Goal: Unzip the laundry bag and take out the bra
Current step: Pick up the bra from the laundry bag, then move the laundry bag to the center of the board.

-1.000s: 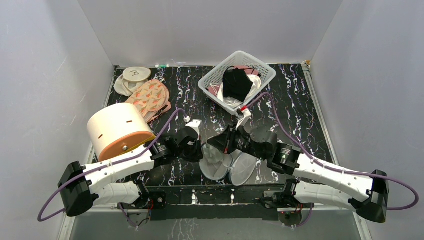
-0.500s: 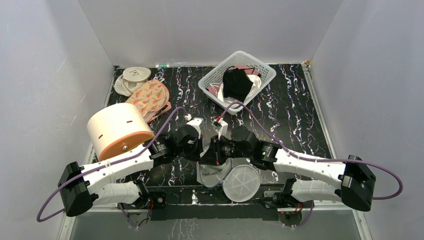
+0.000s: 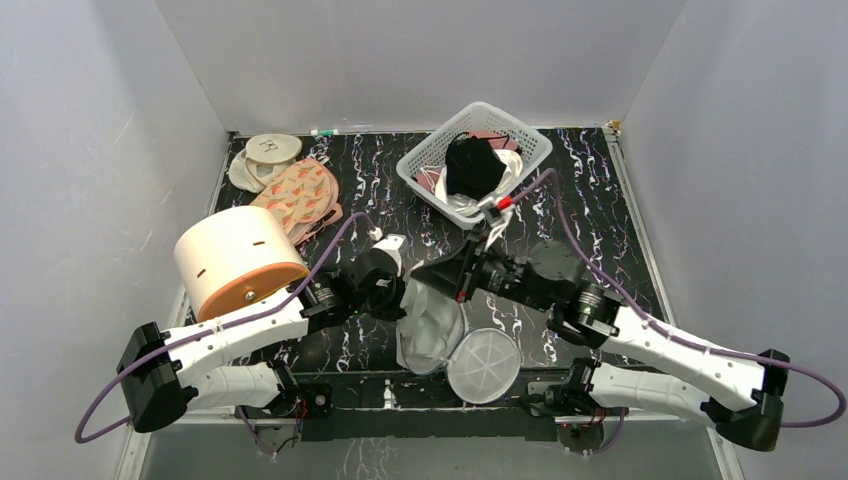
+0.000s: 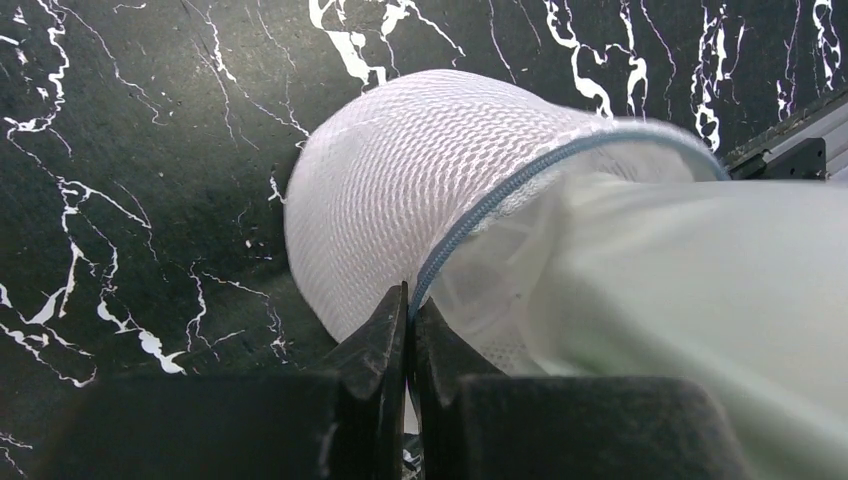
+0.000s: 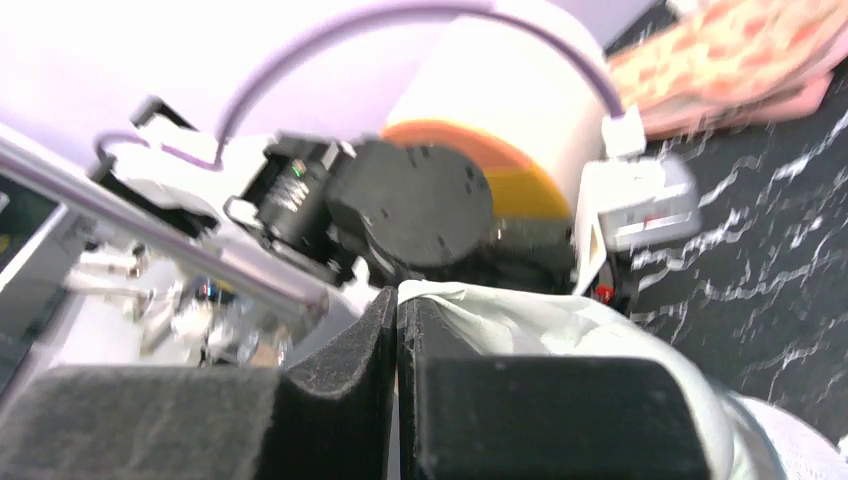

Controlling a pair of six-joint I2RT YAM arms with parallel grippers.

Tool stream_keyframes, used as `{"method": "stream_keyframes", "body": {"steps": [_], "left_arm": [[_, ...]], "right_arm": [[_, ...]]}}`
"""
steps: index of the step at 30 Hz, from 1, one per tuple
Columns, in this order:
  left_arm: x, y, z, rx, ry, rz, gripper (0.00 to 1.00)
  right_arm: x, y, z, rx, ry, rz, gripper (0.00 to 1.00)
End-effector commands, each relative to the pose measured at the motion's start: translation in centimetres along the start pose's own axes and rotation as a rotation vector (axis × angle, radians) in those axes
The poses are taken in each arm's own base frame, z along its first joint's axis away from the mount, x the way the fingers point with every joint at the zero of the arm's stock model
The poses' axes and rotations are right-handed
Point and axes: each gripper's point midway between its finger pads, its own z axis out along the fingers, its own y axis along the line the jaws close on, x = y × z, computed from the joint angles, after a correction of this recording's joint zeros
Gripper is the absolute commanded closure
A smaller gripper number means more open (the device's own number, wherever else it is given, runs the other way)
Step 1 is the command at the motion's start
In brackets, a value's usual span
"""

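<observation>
The laundry bag lies open near the table's front edge. One round mesh half (image 3: 484, 364) is flat and the other half (image 4: 400, 190) stands domed. My left gripper (image 3: 403, 300) (image 4: 410, 300) is shut on the bag's blue zipper rim. The pale mint bra (image 3: 432, 322) (image 4: 700, 300) sticks up out of the domed half. My right gripper (image 3: 418, 274) (image 5: 398, 298) is shut on the bra's upper edge (image 5: 520, 315), just right of the left wrist.
A cream cylinder with an orange base (image 3: 235, 255) lies at the left, with peach floral pads (image 3: 300, 192) and a white round piece (image 3: 272, 148) behind it. A white lattice basket (image 3: 420, 165) of clothes stands at the back.
The right gripper already held the bra lower down half a second ago and has now drawn up and back with the bra's edge. The flat mesh half has dropped open. The left gripper has held still.
</observation>
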Motion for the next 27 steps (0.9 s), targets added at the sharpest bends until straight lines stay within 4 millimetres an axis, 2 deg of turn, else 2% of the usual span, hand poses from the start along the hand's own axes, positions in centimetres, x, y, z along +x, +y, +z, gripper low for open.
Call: {"method": "stream_keyframes", "body": {"steps": [1, 4, 11, 15, 17, 21, 27], "left_arm": [[-0.5, 1.0, -0.5, -0.049, -0.031, -0.01, 1.0], [-1.0, 1.9, -1.1, -0.103, -0.066, -0.037, 1.0], [-2.7, 6.4, -3.1, -0.375, -0.177, -0.147, 1.0], [-5.1, 7.8, -4.6, -0.491, -0.26, -0.123, 1.0], [-5.8, 7.9, -4.6, -0.51, -0.261, -0.108, 1.0], [-5.0, 8.8, -3.6, -0.551, -0.202, -0.1, 1.0], [-3.3, 9.3, -2.3, -0.549, -0.126, -0.106, 1.0]], "right_arm": [[-6.8, 1.6, -1.5, 0.039, -0.239, -0.052, 1.0], [-7.8, 0.0, -2.1, 0.162, -0.251, -0.097, 1.0], [-11.4, -2.5, -4.0, 0.402, -0.322, -0.203, 1.0], [-11.5, -4.7, -4.8, 0.525, -0.336, -0.216, 1.0], [-11.3, -5.5, -5.1, 0.566, -0.335, -0.214, 1.0], [-11.6, -5.9, -5.7, 0.603, -0.344, -0.214, 1.0], [-14.6, -4.6, -6.5, 0.621, -0.41, -0.262, 1.0]]}}
